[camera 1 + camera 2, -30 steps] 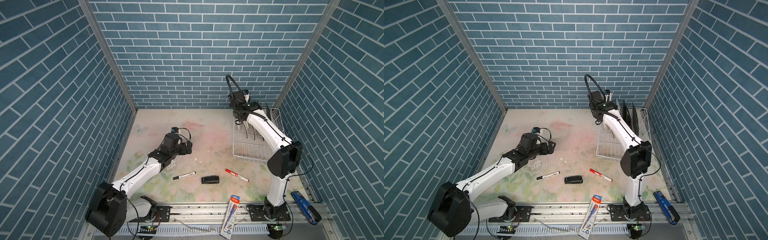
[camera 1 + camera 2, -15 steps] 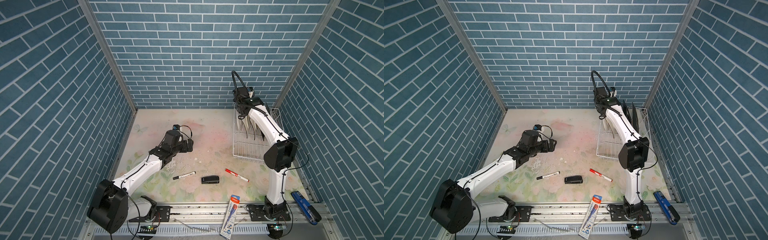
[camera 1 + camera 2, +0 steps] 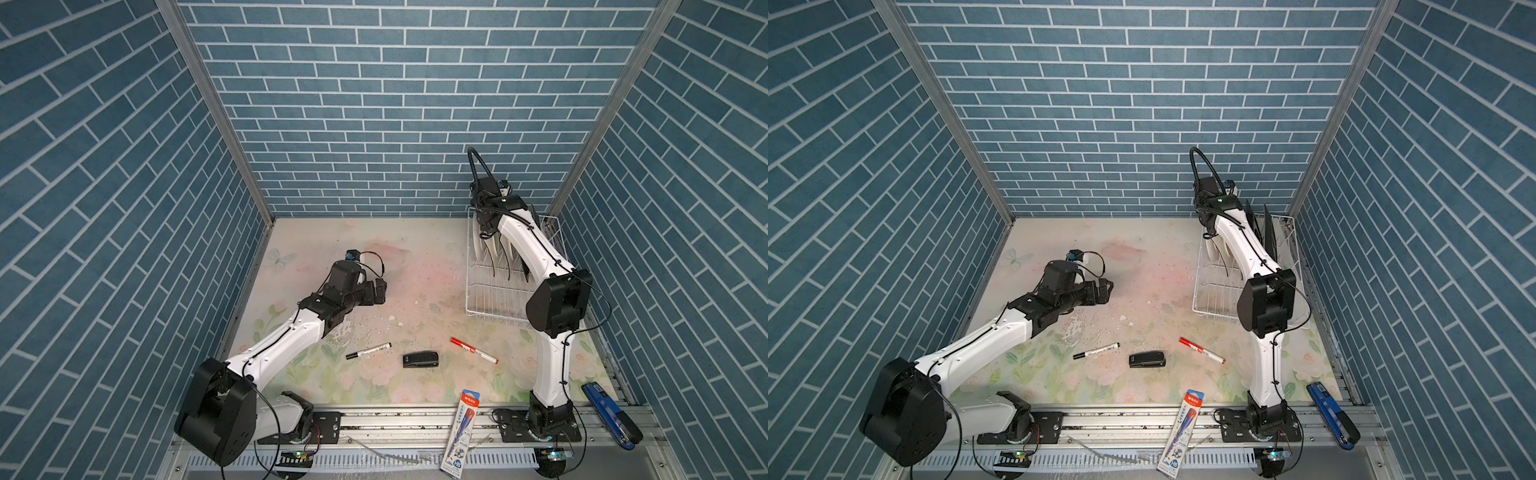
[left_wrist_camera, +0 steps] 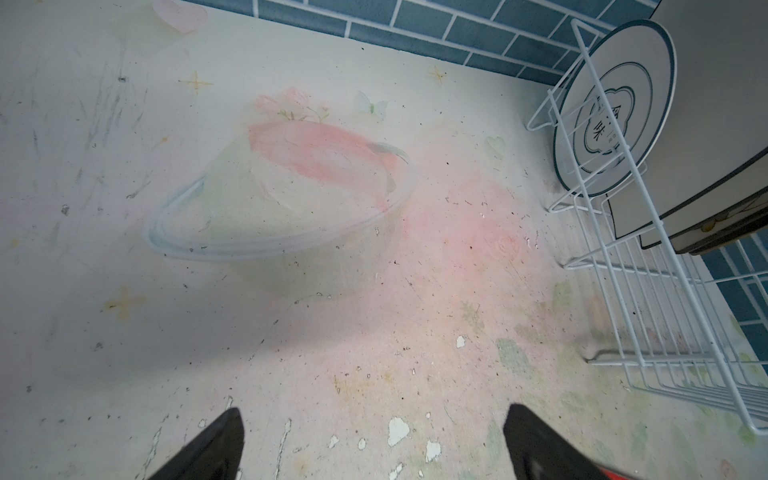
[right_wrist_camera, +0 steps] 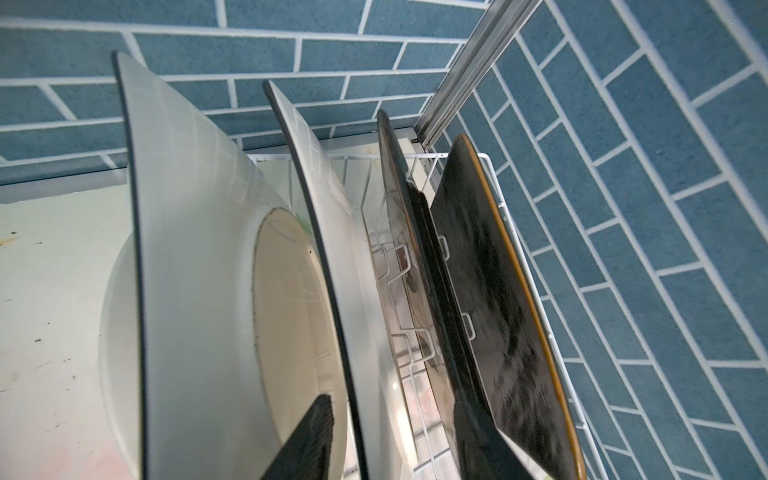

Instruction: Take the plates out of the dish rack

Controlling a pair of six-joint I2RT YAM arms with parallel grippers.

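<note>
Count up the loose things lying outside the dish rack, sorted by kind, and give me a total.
Markers: 2 (black marker, red marker)
Black stapler: 1
Pencil pack: 1
Blue hand tool: 1
Total: 5

Left arm: stretched low and forward toward mid-table, wrist level; left gripper (image 3: 379, 291) hovering, jaws spread wide, nothing between them. Right arm: elbow raised, forearm reaching to the far right corner, wrist bent downward; right gripper (image 3: 485, 236) partly closed, grip not discernible.
</note>
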